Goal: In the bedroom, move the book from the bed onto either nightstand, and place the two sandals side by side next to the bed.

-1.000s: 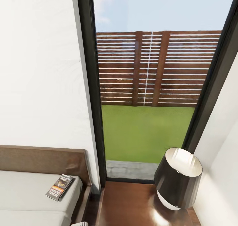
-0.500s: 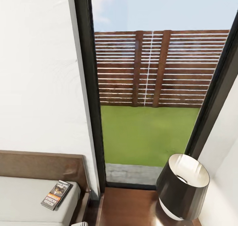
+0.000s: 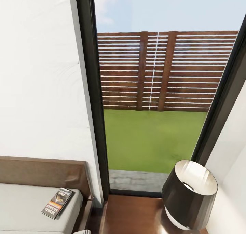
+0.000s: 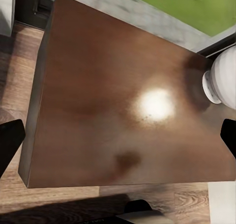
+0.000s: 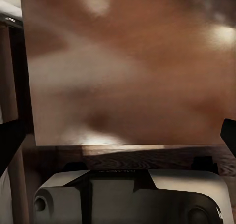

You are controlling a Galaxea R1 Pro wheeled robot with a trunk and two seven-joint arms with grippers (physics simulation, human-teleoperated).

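Against the picture of half a second ago the head view has hardly shifted: the lamp [image 3: 190, 194] sits a touch lower and to the right, and the book [image 3: 57, 202] a shade lower, so the whole scene has slid with the camera rather than any thing moving. Compared with a second ago the shift is larger, the window frame having swung over and the bed sunk toward the bottom corner.

Nearest, in the left wrist view the left gripper [image 4: 118, 140] hangs above the nightstand [image 4: 123, 101], its dark fingertips [image 4: 9, 140] at the picture's two edges, wide apart and holding nothing. The lamp's white base [image 4: 221, 81] stands on the glossy brown top near its far corner. In the right wrist view the right gripper [image 5: 118, 140] is likewise spread wide and empty over the same brown top [image 5: 123, 67], with wood-plank floor [image 5: 147, 157] below its edge.

Farther off, the book lies flat on the pale mattress of the bed [image 3: 20, 206], close to the corner by the headboard [image 3: 44, 172] and the nightstand [image 3: 133, 215]. Beyond stand the black-framed window [image 3: 92, 100], the grass [image 3: 153, 138] and the slatted fence [image 3: 164, 70].
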